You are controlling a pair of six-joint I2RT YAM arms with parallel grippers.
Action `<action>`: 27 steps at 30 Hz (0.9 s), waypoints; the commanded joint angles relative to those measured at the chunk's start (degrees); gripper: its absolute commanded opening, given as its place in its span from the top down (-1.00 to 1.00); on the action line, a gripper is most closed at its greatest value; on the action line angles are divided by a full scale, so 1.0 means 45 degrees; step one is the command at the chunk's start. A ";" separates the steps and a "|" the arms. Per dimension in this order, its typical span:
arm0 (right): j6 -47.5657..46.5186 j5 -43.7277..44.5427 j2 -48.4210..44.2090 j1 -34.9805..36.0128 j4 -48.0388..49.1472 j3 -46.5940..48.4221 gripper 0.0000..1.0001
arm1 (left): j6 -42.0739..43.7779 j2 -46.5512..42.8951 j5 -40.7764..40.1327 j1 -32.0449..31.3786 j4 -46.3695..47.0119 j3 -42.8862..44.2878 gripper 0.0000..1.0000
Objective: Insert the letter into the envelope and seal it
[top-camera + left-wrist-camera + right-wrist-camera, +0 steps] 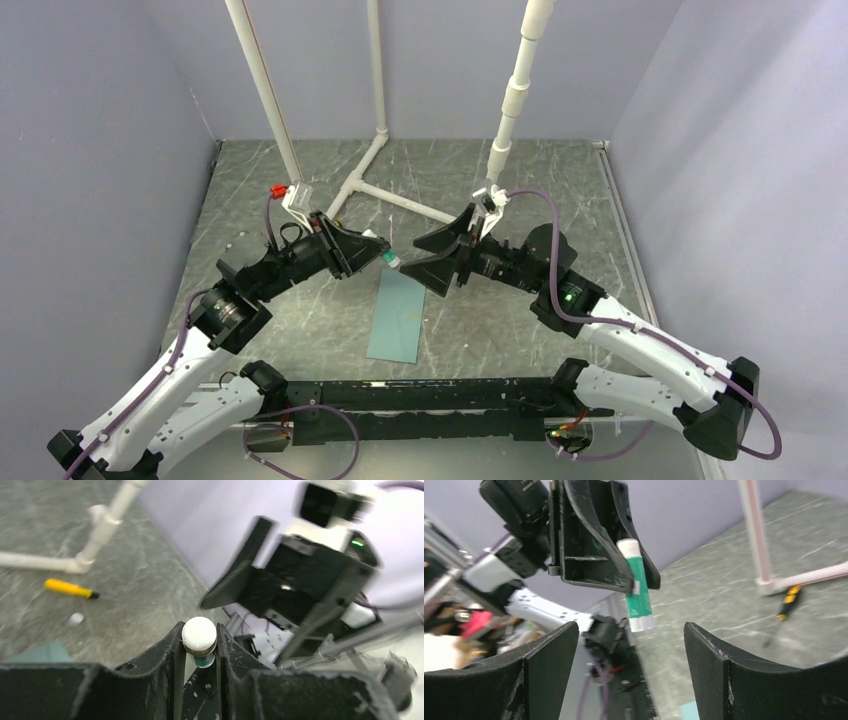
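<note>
Starting nearest you, count one envelope [395, 315], flat on the table [500, 320] at 6 o'clock of the two grippers. No letter shows in any view, so it is probably already inside, though you cannot confirm that. Just beyond, the left gripper [199, 632] is clenched on one glue stick [638, 590], whose free end points toward 3 o'clock at the right gripper [414, 256]. That gripper's jaws stand wide with nothing between them. This reads as the sealing step. Your next move likely calls for closing the right jaws squarely on the stick's free white end to twist out more glue. Farther off, toward 12 o'clock, lie one yellow screwdriver [70, 588] and one white pipe frame [385, 180].
</note>
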 commanded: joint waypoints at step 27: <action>0.1828 -0.3695 0.1016 0.0026 0.3246 -0.0102 0.86 | 0.1574 -0.0106 0.4113 0.0003 0.4498 -0.0173 0.95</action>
